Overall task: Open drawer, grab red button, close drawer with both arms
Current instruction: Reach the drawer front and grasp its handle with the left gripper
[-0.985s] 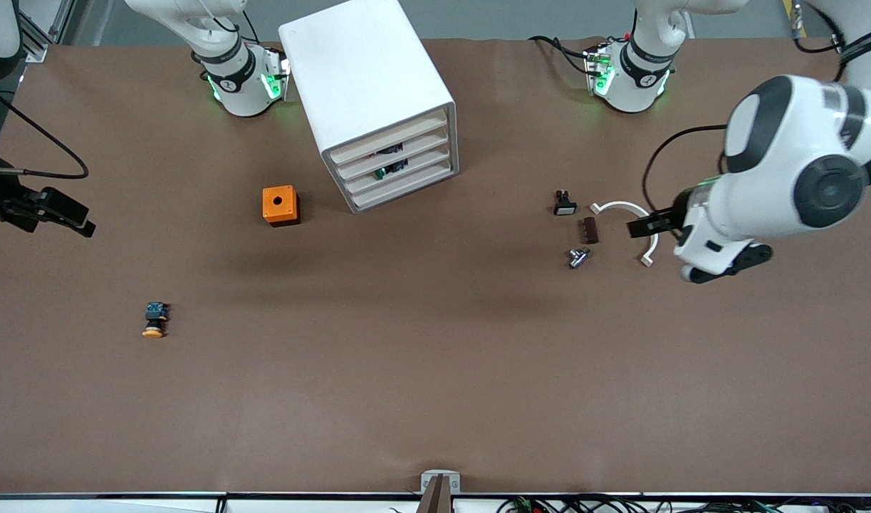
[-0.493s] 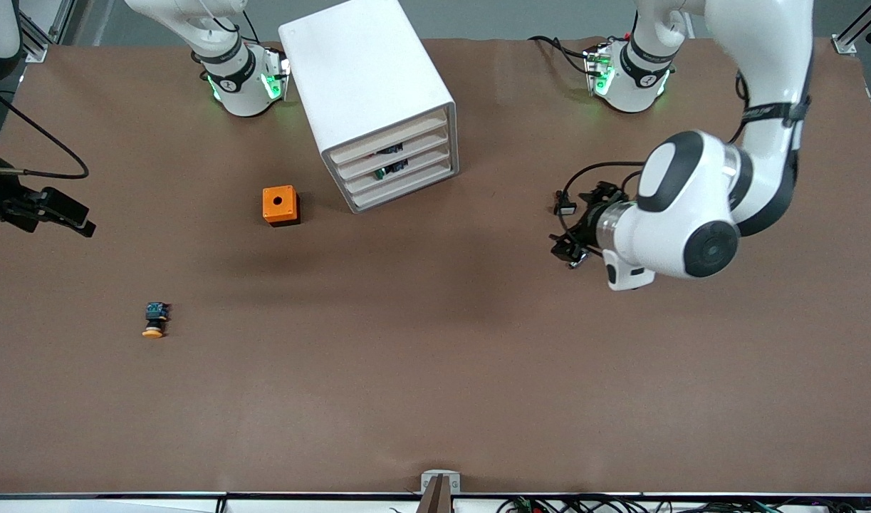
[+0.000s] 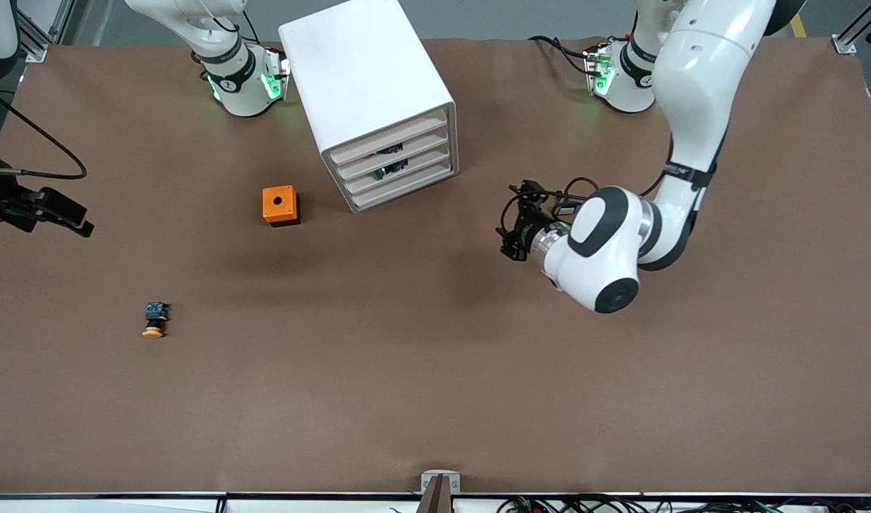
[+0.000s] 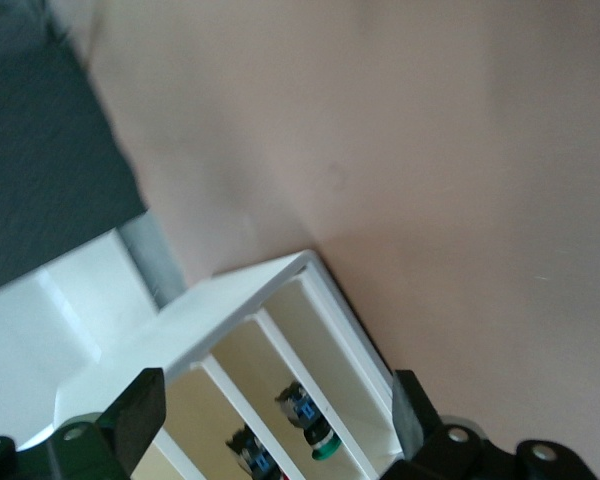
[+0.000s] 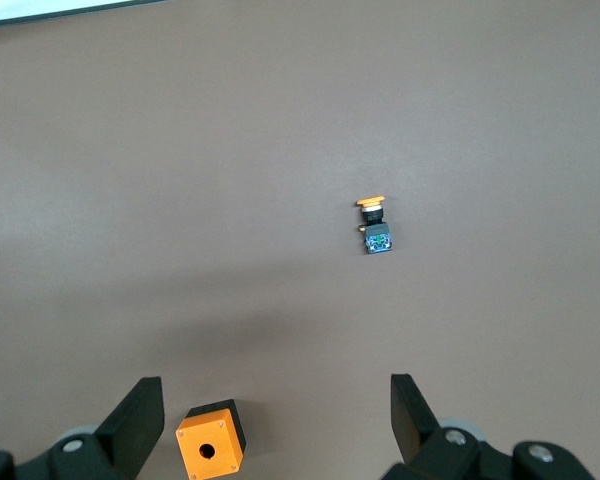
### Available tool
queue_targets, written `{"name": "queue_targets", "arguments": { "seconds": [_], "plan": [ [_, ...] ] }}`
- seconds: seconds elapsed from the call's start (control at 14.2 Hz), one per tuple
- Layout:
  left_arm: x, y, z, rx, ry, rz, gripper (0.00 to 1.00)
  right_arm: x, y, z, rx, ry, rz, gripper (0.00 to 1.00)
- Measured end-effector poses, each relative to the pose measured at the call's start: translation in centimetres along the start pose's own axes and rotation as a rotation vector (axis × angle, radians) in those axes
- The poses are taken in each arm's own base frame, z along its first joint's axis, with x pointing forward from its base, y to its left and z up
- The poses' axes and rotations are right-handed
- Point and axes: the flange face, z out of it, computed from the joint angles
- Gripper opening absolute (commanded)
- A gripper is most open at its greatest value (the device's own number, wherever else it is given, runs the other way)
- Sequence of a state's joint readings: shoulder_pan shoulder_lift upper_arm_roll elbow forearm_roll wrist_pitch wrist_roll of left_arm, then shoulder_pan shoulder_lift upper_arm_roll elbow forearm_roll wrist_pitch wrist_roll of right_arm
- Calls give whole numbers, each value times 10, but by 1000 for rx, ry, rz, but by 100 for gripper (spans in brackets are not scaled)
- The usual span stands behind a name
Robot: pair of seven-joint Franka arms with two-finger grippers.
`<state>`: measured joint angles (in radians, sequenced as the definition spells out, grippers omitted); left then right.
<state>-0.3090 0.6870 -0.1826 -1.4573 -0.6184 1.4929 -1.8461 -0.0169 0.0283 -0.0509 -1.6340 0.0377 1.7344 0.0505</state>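
My left pincer (image 3: 510, 231) hangs over the brown worktop (image 3: 435, 370) in front of the white cabinet (image 3: 367, 92), fingers (image 4: 140, 415) spread wide and holding nothing. My right pincer (image 3: 54, 212) waits at the right arm's end of the worktop, also wide and empty. All four drawers (image 3: 396, 165) sit shut; through their slats I see small buttons (image 4: 305, 415), but cannot tell if one is red-capped. An orange box (image 3: 280, 205) sits beside the cabinet; an orange-capped button (image 3: 154, 320) lies nearer the front camera.
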Motion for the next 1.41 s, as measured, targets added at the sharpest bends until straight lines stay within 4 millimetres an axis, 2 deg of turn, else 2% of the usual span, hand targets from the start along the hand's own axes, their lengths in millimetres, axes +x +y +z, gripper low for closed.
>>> {"name": "queue_targets", "arguments": {
  "seconds": [0.28, 0.49, 0.63, 0.77, 0.99, 1.2, 1.41],
  "plan": [
    [-5, 24, 42, 149, -108, -202, 100, 0, 0, 0, 0, 0, 0, 100],
    [-16, 31, 79, 246, -119, -270, 100, 0, -1, 0, 0, -1, -1, 100],
    [-27, 32, 99, 302, -146, -278, 76, 0, -1, 1, 0, -2, -2, 100],
    [-33, 32, 107, 332, -170, -284, 65, -1, -4, 2, 0, -9, 20, 100],
    [-37, 35, 128, 369, -151, -333, 57, -4, -26, 7, -1, -34, 107, 100],
    [-39, 37, 147, 398, -141, -345, 57, -9, -57, 10, -4, -51, 199, 100],
    [-50, 33, 162, 429, -148, -342, 57, -14, -83, 15, -10, -65, 335, 100]
  ]
}}
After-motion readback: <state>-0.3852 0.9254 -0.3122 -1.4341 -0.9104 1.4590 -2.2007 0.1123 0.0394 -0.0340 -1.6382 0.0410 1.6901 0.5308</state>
